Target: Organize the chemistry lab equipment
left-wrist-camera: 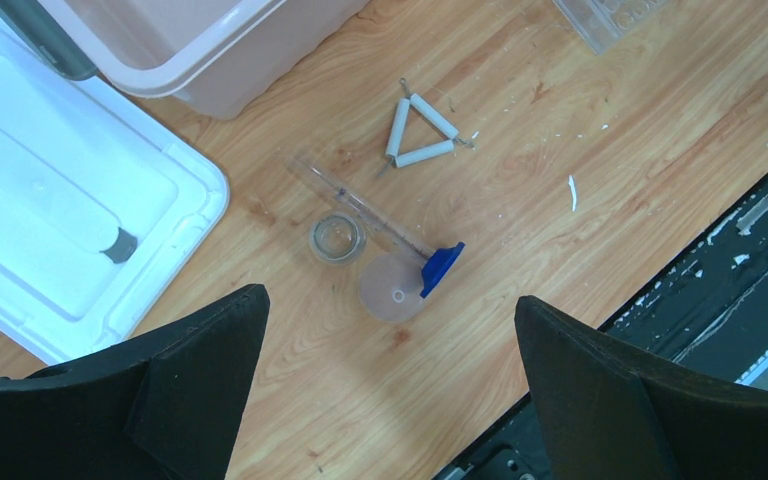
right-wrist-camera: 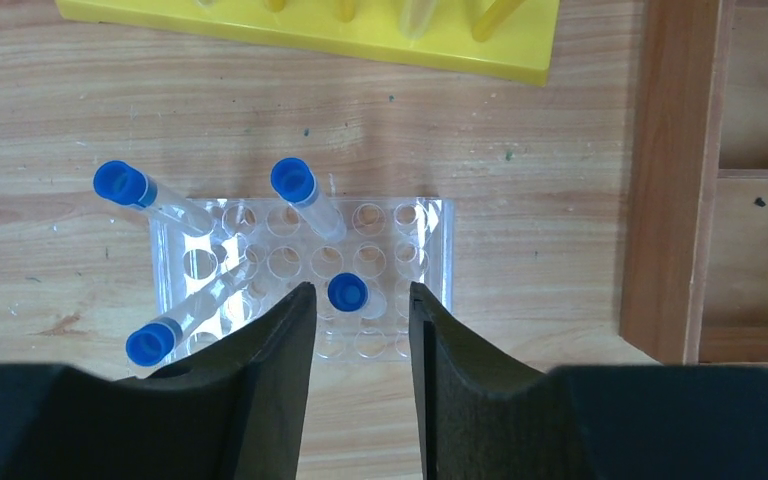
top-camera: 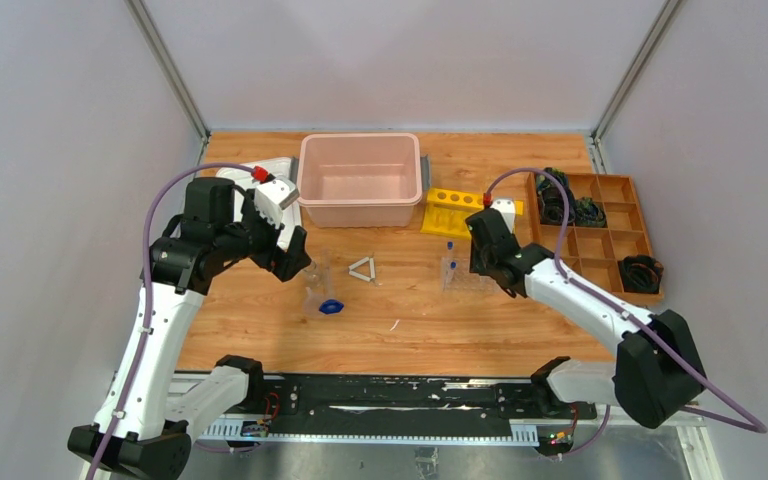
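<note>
The left gripper (left-wrist-camera: 390, 300) is hovering over the table (left-wrist-camera: 580, 90), left of its centre. Its jaws are standing fully apart with nothing between them.

Below it, a small clear glass beaker (left-wrist-camera: 337, 238) is sitting upright. A second round clear beaker (left-wrist-camera: 388, 290) is resting just beside it, nearer the front edge. A thin clear tube (left-wrist-camera: 360, 205) is lying flat alongside the two beakers. Its end is meeting a small blue piece (left-wrist-camera: 442, 268), which is touching the second beaker.

The white triangle frame (left-wrist-camera: 420, 130) is lying flat at the table centre, apart from the beakers. A pink bin (left-wrist-camera: 210, 60) is standing at the far edge, and a white lid (left-wrist-camera: 60, 220) is lying by the far left corner.

The right gripper (right-wrist-camera: 360, 290) is positioned over the clear tube rack (right-wrist-camera: 400, 250), right of the table centre. Its jaws are parted around one blue-capped tube (right-wrist-camera: 348, 292), with a gap showing on each side of the cap. This tube is standing upright in a rack hole.

Three more blue-capped tubes are leaning in the rack: one at its far left corner (right-wrist-camera: 120, 183), one at its far edge (right-wrist-camera: 292, 180), one at its near left corner (right-wrist-camera: 150, 343).

A yellow rack (right-wrist-camera: 360, 40) is standing beyond the clear rack. A wooden compartment tray (right-wrist-camera: 660, 200) is lying along the right edge.
</note>
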`<state>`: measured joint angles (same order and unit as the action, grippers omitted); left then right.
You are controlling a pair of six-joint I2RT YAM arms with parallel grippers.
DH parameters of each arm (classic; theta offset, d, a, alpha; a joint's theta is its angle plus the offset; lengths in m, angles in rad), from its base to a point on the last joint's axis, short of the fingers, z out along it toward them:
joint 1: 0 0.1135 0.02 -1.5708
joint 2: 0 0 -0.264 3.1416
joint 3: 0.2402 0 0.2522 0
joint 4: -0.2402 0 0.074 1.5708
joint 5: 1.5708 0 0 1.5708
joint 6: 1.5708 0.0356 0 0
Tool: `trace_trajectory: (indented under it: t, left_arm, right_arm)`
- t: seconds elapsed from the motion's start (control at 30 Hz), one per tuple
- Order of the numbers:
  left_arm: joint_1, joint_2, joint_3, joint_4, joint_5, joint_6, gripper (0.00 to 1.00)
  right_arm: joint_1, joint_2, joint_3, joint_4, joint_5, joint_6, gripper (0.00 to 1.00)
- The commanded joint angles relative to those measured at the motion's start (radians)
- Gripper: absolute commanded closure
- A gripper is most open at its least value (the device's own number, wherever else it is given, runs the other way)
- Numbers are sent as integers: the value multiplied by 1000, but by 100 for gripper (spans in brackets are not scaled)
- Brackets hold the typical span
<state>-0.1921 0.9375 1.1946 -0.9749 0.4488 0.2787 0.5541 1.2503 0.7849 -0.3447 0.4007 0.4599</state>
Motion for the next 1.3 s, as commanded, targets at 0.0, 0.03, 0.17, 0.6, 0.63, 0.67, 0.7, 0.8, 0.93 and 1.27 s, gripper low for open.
trace_trajectory:
  t: [0.0,0.03,0.17,0.6,0.63,0.67,0.7,0.8,0.93,1.27]
  left_arm:
    - [-3,-11,31,8,-4,1,0]
    - [-3,-12,32,8,-4,-1,0]
    - [-3,-10,33,8,-6,-5,0]
    - [-3,6,37,8,-37,-14,0]
    - [-3,7,36,8,-40,-16,0]
    - [-3,6,36,8,-43,-17,0]
    - [-3,7,35,8,-47,-18,0]
    - [-3,7,31,8,-59,-14,0]
    - [-3,5,25,8,-71,-7,0]
    - [-3,11,30,8,-62,-7,0]
  right_arm:
    - [-14,-66,17,-50,-1,15,57]
    - [-14,-84,28,-58,-10,17,57]
    - [-3,-136,85,-75,-81,38,62]
    - [342,224,390,18,-197,75,58]
    - [354,272,411,29,-201,74,57]
    - [364,314,431,38,-203,71,56]
    - [373,371,446,48,-196,70,55]
    - [389,484,484,70,-181,72,55]
    - [400,575,498,109,-161,82,55]
    - [423,642,493,181,-131,100,56]
